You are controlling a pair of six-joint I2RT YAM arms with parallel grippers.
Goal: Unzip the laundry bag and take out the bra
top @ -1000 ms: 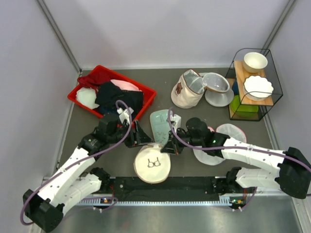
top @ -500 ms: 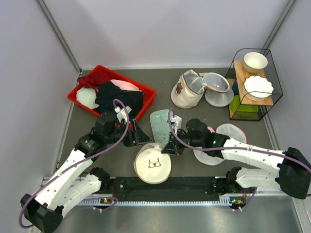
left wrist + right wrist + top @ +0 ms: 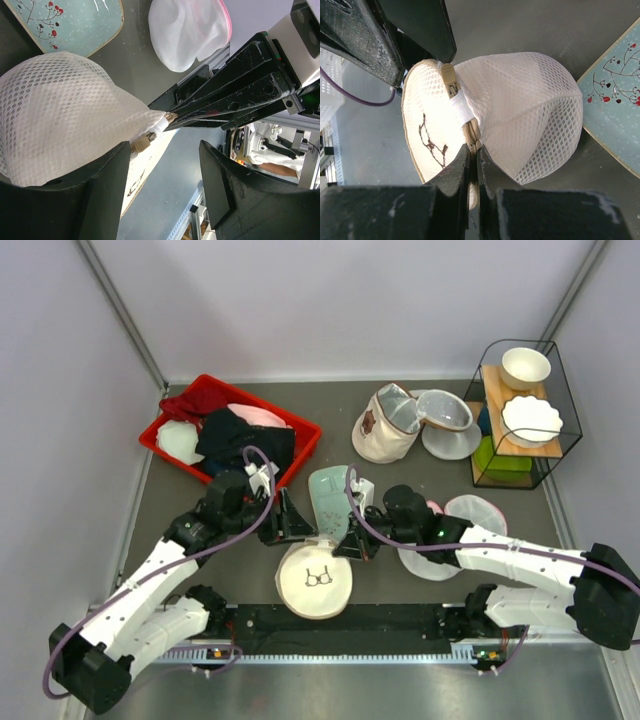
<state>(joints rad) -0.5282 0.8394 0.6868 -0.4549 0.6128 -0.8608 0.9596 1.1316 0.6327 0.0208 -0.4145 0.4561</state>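
Observation:
The cream-white laundry bag (image 3: 313, 578) lies on its side near the table's front edge, its bra-icon face up. In the right wrist view the bag (image 3: 520, 105) shows its mesh wall and beige zipper. My right gripper (image 3: 474, 148) is shut on the zipper seam; it stands at the bag's upper right edge (image 3: 345, 540). The beige zipper pull (image 3: 447, 75) hangs free further along the seam and also shows in the left wrist view (image 3: 141, 143). My left gripper (image 3: 165, 145) is open, its left finger against the bag (image 3: 60, 115), at the bag's upper left (image 3: 297, 525). The bra is hidden.
A teal tray with red berries (image 3: 328, 495) lies just behind the bag. A red basket (image 3: 200, 390) with a black garment (image 3: 240, 440) stands back left. A beige pouch (image 3: 385, 430) and a wire rack of bowls (image 3: 520, 415) stand back right. A pink-trimmed mesh bag (image 3: 470, 510) lies under my right arm.
My left gripper drew back a little to the left, then came back right against the bag. The right gripper has stayed shut on the zipper.

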